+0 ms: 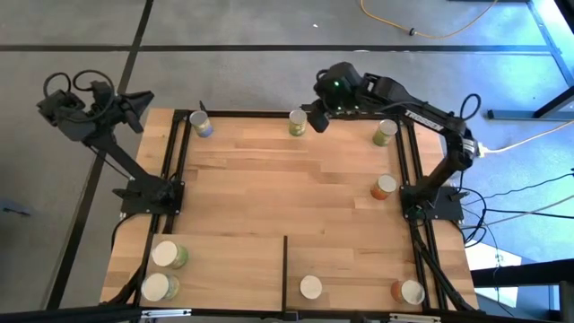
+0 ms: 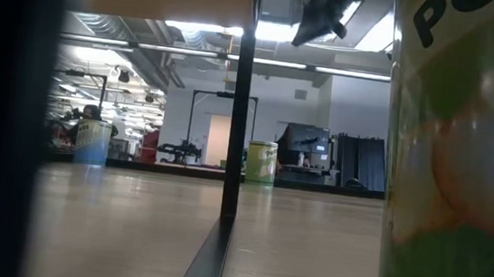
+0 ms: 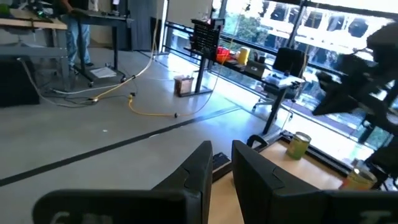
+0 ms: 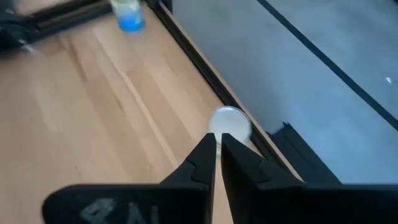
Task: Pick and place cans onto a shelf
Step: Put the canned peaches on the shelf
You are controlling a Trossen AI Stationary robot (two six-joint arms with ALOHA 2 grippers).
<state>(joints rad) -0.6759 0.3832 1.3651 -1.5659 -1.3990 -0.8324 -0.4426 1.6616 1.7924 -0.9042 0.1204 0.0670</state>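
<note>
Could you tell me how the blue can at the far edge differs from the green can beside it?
The blue can stands at the far left corner, clear of both arms; the green can stands mid-edge, with the right pincer raised above it. Their sides differ in colour. Both are upright with pale tops.

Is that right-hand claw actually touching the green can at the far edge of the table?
No. In the high view the right gripper sits beside the green can; the right wrist view shows its fingers nearly together over the can's top, well clear of it.
</note>
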